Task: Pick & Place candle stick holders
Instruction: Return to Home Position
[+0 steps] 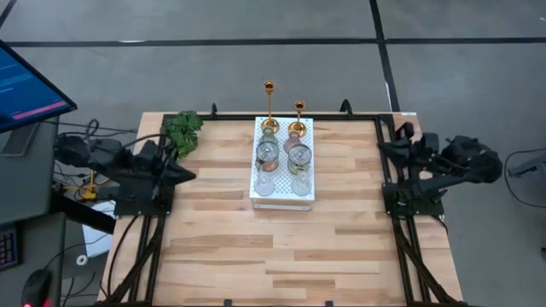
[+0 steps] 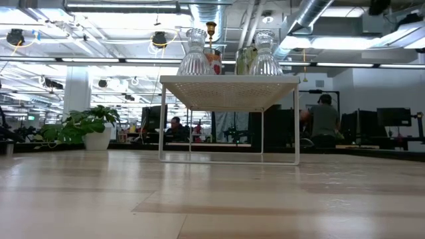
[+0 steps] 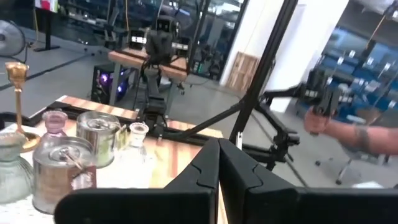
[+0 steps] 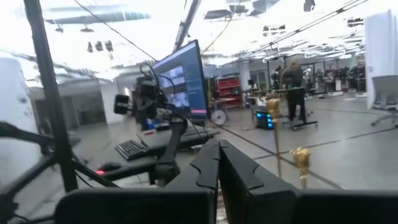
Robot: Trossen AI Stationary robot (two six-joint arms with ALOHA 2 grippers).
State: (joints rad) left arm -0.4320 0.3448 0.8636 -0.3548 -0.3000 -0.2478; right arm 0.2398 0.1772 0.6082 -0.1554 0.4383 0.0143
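Note:
Two slim gold candle stick holders (image 1: 270,107) (image 1: 299,118) stand upright on their round bases at the far end of a white dotted board (image 1: 284,201) in the table's middle. Small glass vases and lidded glass jars stand on the board in two rows: silvery ones (image 1: 268,153) (image 3: 62,171), clear ones (image 1: 265,183) (image 2: 194,56), and a pinkish one (image 3: 55,124). My left gripper (image 1: 189,173) (image 3: 219,155) is drawn back at the table's left edge, shut and holding nothing. My right gripper (image 1: 382,147) (image 4: 219,155) is drawn back at the right edge, shut and holding nothing.
A leafy green plant (image 1: 182,130) lies at the table's far left corner. The board stands on thin white legs (image 2: 161,123). A monitor (image 1: 26,85) stands off the table's left. Bare wood (image 1: 281,256) stretches in front of the board. A person's arm (image 3: 354,132) shows beyond the table's right side.

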